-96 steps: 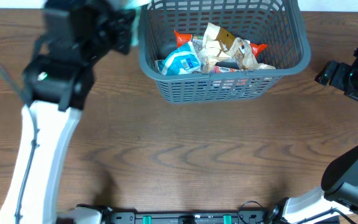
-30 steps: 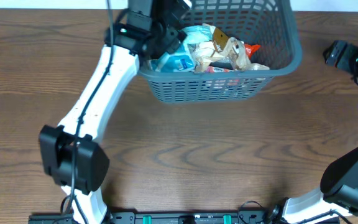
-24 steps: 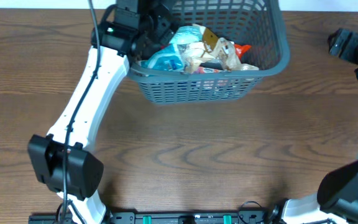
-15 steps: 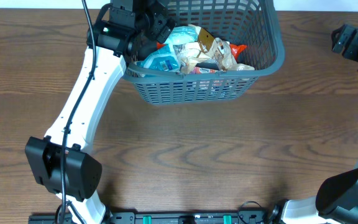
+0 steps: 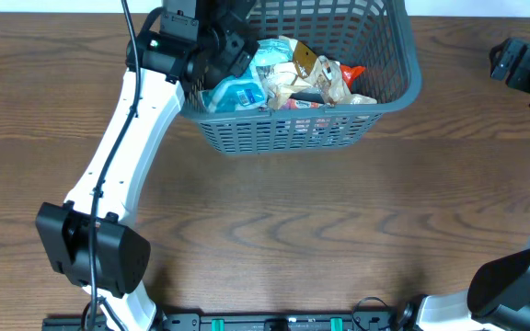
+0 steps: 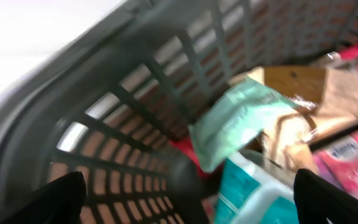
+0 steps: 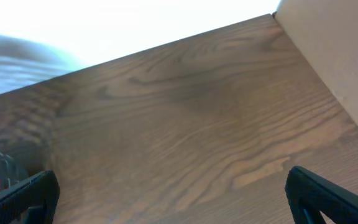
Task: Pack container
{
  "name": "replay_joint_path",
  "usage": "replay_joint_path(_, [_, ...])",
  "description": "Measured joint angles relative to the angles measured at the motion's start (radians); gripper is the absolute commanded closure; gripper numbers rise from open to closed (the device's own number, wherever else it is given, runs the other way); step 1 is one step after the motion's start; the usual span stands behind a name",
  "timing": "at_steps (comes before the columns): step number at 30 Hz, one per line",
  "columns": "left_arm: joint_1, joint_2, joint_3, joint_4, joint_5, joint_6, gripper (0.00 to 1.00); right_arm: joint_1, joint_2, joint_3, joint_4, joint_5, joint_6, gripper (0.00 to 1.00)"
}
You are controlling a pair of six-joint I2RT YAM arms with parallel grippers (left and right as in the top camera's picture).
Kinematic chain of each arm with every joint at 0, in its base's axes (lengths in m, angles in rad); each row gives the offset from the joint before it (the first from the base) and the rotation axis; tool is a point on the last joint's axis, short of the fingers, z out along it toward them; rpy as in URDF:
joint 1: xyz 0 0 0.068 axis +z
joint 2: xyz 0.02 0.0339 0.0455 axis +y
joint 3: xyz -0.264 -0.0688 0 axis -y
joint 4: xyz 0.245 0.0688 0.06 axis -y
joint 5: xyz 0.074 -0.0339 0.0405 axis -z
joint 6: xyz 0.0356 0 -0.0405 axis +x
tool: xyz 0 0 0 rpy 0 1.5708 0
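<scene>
Left gripper (image 6: pixel 194 196): jaws wide apart, nothing between them. It hangs over the left end of the container (image 5: pixel 283 133), tips high above the table. Right gripper (image 7: pixel 176 196): also spread wide and empty, over bare table (image 5: pixel 274 230) at the far right, well apart from the container.

Near: open wood table, no loose packets visible on it.

Middle: the container's front wall and thick rim. It sits at the far centre of the table, and its far wall runs out of the overhead view.

Inside, left to right: blue packet (image 5: pixel 233 92), mint-green packet (image 6: pixel 241 118) lying loose on top just ahead of the left jaws, tan packet (image 5: pixel 325 78), orange packet (image 5: pixel 352 72). The pile reaches roughly rim height at the front.

Handling, judged: the container is stiff plastic, bulky but probably light, and should slide easily on the wood if nudged. The best hold is a pinch on the thick rim, or a finger through a slot. The packets look soft, crinkly and slick, so pinch an edge seam rather than the puffed middle.
</scene>
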Motion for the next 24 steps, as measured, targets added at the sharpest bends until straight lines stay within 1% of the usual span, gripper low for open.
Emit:
replay_joint_path(6, [-0.026,0.0,0.0,-0.023,0.056,0.018,0.01,0.0,0.0,0.0,-0.011,0.0,-0.006,0.01])
replay_joint_path(12, [-0.094,0.0,0.0,-0.019,0.065,0.084,0.01,0.0,0.0,0.0,-0.019,0.0,-0.014,0.01])
replay_joint_path(16, [-0.109,0.0,0.0,-0.005,0.004,0.106,0.01,0.0,0.0,0.0,-0.025,0.0,-0.018,0.01])
replay_joint_path(19, [-0.093,0.0,0.0,-0.001,-0.057,0.113,0.01,0.0,0.0,0.0,-0.025,0.0,-0.021,0.01])
replay_joint_path(24, [-0.045,-0.006,0.0,0.008,-0.11,0.114,0.01,0.0,0.0,0.0,-0.016,-0.031,-0.03,0.01])
